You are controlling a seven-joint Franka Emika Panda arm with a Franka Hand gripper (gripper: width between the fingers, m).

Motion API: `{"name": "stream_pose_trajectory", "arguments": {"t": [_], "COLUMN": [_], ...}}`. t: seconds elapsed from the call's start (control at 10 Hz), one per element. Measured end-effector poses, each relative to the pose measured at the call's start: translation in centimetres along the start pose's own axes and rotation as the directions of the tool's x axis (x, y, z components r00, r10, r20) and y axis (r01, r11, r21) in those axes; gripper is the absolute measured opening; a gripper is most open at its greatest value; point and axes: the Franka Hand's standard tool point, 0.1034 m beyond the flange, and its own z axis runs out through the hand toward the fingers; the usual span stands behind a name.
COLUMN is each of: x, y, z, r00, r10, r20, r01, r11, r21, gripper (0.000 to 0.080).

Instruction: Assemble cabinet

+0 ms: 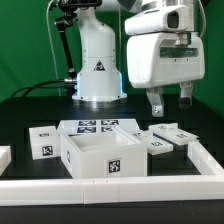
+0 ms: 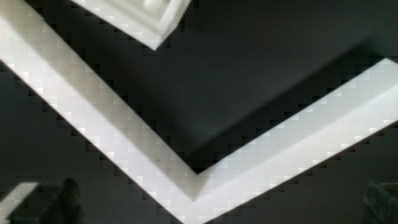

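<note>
The large white cabinet box frame (image 1: 105,155) stands open-topped at the front centre, with a square marker on its front wall. A smaller white box (image 1: 43,141) with markers stands to its left in the exterior view. Flat white marked parts (image 1: 166,134) lie to its right. My gripper (image 1: 169,103) hangs above these flat parts at the exterior view's right, open and empty, well clear of the table. In the wrist view its dark fingertips (image 2: 43,203) show far apart, with a corner of the white rail (image 2: 178,150), a corner of another white part and black table below.
The marker board (image 1: 95,126) lies flat behind the box frame. The white robot pedestal (image 1: 98,60) stands at the back centre. A white rail (image 1: 110,190) borders the table's front and right side. A white part's corner (image 2: 151,20) shows in the wrist view.
</note>
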Motion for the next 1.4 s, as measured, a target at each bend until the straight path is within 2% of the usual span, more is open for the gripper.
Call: {"name": "stream_pose_trajectory", "arguments": {"t": [0.1,0.6,0.9,1.0,1.1,1.2,1.4], "x": [0.1,0.1,-1.0,-1.2,-1.9,-2.3,-2.2], "y": [-0.1,-0.1,-0.3,-0.8,-1.3,-1.5,-1.4], "z": [0.1,0.1,0.0,0.0,0.3,0.4,0.4], "r00": [1.000,1.000,0.963,0.940,0.918,0.915,0.916], "r10": [0.004,0.004,-0.269,-0.340,-0.387,-0.390,-0.388], "r20": [-0.016,-0.015,0.009,0.037,0.085,0.105,0.100], "r01": [-0.004,-0.004,0.269,0.340,0.386,0.387,0.386], "r11": [1.000,1.000,0.963,0.940,0.922,0.921,0.922], "r21": [-0.011,-0.011,-0.017,-0.011,0.024,0.046,0.040], "gripper": [0.0797,0.0797,0.0797,0.0797,0.0797,0.0797,0.0797]}}
